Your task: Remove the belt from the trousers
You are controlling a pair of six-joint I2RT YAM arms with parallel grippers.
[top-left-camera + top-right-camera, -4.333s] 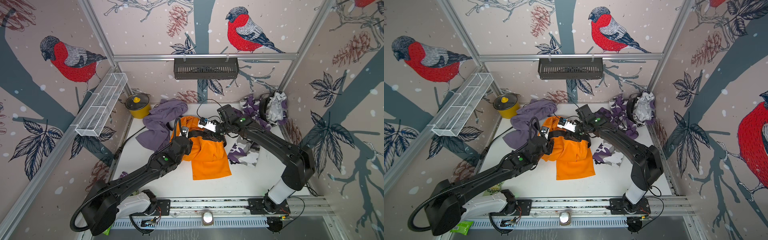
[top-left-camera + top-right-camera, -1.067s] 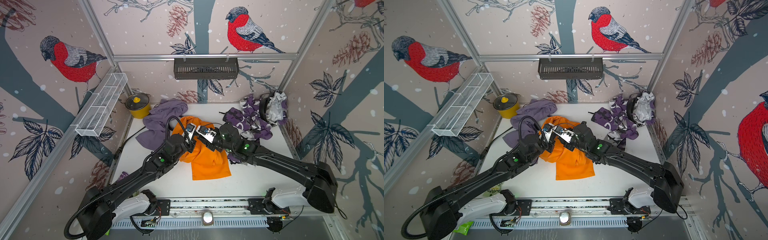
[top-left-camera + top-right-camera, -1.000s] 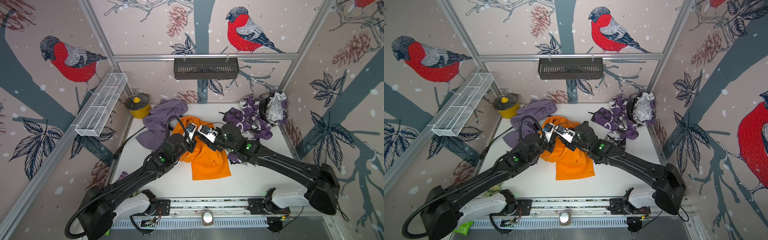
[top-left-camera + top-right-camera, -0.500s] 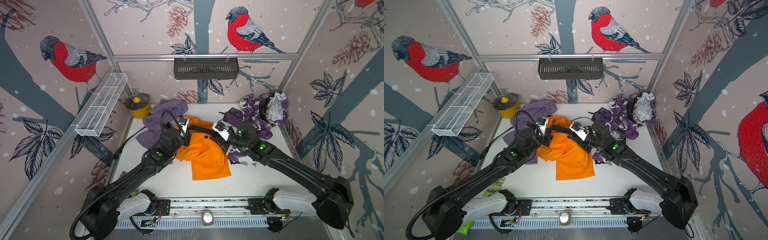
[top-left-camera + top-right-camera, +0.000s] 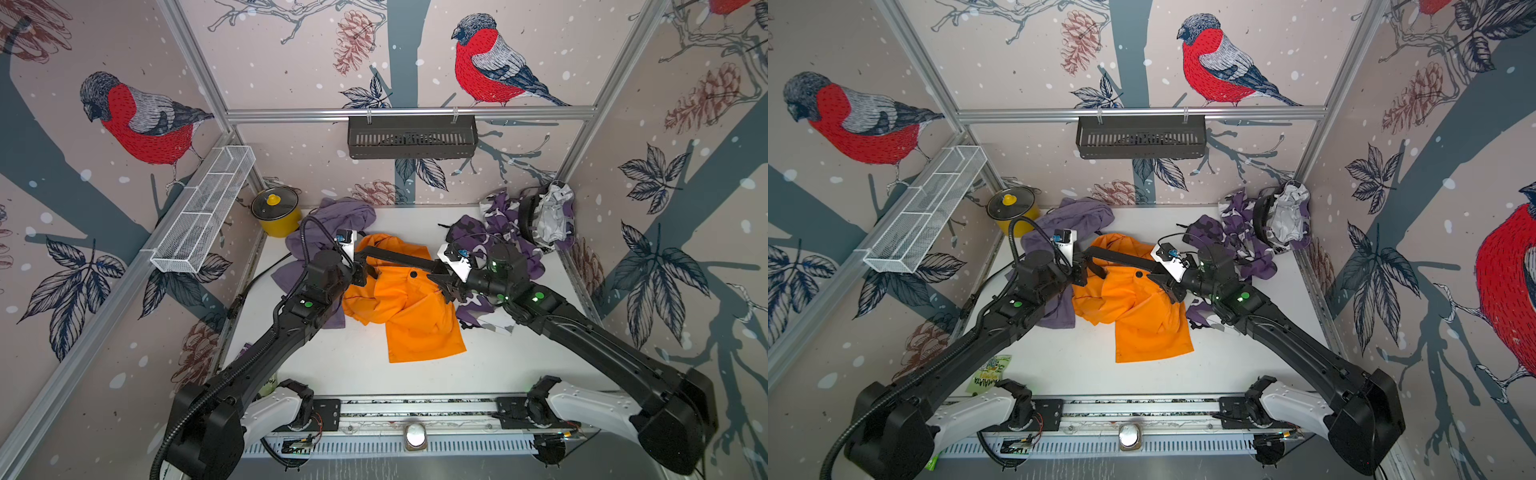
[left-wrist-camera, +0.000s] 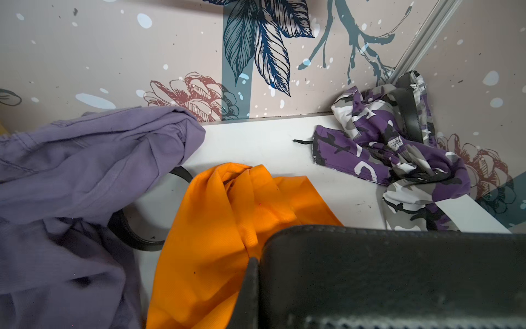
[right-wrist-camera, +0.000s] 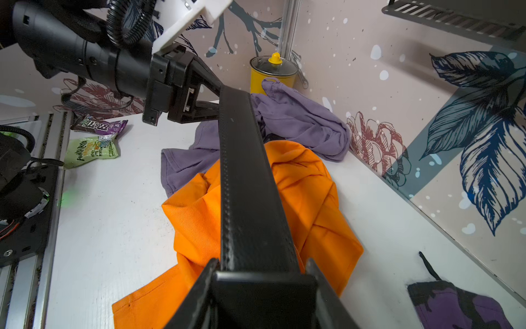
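**Belt strung between both grippers, over the trousers**

Both top views, centre of frame: the black belt (image 5: 399, 261) runs in a straight line above the orange trousers (image 5: 415, 320). The left gripper (image 5: 365, 264) is clenched on one end and the right gripper (image 5: 441, 277) grasps the other. Only the right wrist view shows its jaws pinching the belt's width. The left wrist view shows a second black strap (image 6: 136, 237) curling from under the lilac garment (image 6: 85, 159).
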